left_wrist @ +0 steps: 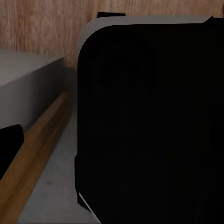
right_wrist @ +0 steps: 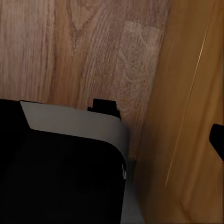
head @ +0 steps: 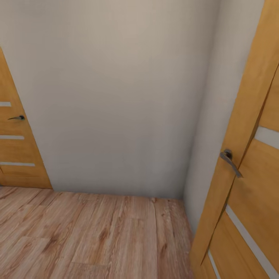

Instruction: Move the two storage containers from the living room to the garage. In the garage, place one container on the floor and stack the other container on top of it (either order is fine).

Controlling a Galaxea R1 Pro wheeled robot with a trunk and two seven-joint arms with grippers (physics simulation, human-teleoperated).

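Neither storage container can be located from these views, and nothing orange-red is carried in sight; the robot appears to be in transit. The head view faces a plain pale wall point(head: 116, 97) meeting a light wood-plank floor point(head: 89, 232), so this is not yet the garage's concrete. A honey-wood door point(head: 248, 174) with frosted strips and a grey lever handle point(head: 230, 161) stands open just beside the robot on its right; a second, similar door point(head: 15, 147) with a dark handle point(head: 17, 117) sits closed at the left. The left wrist view looks onto the robot's dark, grey-edged body point(left_wrist: 149, 121) over planks, and the right wrist view onto the same body point(right_wrist: 60, 172) close to the door's wood point(right_wrist: 186, 116). Whether either gripper's fingers are apart or together cannot be told. Judged risks: the right arm or base clipping the open door's edge or handle in turning; advancing into the blank wall; and reaching the garage empty-handed, should no container be aboard.
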